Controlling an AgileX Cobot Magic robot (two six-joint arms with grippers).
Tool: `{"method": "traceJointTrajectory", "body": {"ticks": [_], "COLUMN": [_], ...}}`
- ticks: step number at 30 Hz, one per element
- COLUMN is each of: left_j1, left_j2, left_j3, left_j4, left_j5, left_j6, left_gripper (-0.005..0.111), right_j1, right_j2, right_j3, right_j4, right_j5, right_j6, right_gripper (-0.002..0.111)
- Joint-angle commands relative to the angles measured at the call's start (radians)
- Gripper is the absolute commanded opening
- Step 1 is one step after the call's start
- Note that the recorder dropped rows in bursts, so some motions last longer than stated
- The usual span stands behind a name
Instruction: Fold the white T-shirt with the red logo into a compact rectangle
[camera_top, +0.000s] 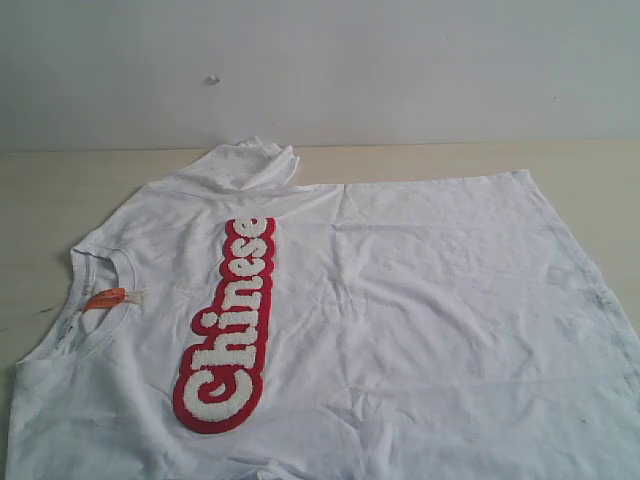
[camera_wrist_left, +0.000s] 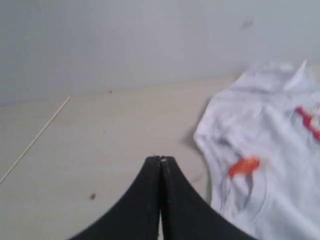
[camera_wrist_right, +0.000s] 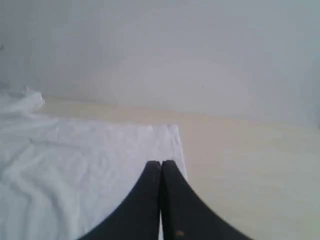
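White T-shirt (camera_top: 400, 330) flat on table (camera_top: 40, 190), red logo (camera_top: 232, 330) up.
Left gripper (camera_wrist_left: 160, 159), right gripper (camera_wrist_right: 161, 163): both pinched together.

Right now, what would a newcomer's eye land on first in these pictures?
The red logo spelling "Chinese", a strip across the chest of the white T-shirt spread over the pale table. Next, the orange neck tag at the collar, on the exterior view's left.

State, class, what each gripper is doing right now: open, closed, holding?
Black left gripper: closed, holding nothing.
Black right gripper: closed, holding nothing.
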Motion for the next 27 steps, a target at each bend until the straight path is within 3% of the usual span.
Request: {"method": "traceJointTrajectory", "body": {"ticks": [1, 7, 11, 13, 17, 22, 27], "left_j1": [0.004, 0.004, 0.002, 0.002, 0.002, 0.002, 0.002], "left_j2": [-0.004, -0.004, -0.004, -0.004, 0.053, 0.230, 0.426], "left_j3": [-0.003, -0.003, -0.003, -0.013, -0.184, -0.367, -0.514], "left_j4": [-0.092, -0.092, -0.077, 0.026, 0.315, 0.569, 0.683], "left_j5": [-0.276, -0.530, -0.562, -0.562, -0.431, -0.428, -0.438], "left_j6": [-0.070, -0.149, -0.607, -0.680, -0.907, -1.113, -1.137], "left_gripper": [0.000, 0.000, 0.000, 0.000, 0.000, 0.000, 0.000], "right_j1": [-0.006, -0.006, -0.006, -0.006, -0.006, -0.004, -0.004], "right_j2": [-0.005, -0.005, -0.005, -0.005, -0.005, -0.005, 0.056], "right_j3": [0.004, 0.004, 0.004, 0.004, -0.001, -0.108, -0.224], "right_j4": [0.108, 0.265, 0.287, 0.287, 0.287, 0.287, 0.287], "right_j5": [-0.238, -0.467, -0.486, -0.478, -0.438, -0.402, -0.402], "right_j6": [0.049, 0.148, 0.199, 0.199, 0.199, 0.199, 0.199], "right_gripper": [0.000, 0.000, 0.000, 0.000, 0.000, 0.000, 0.000]}}
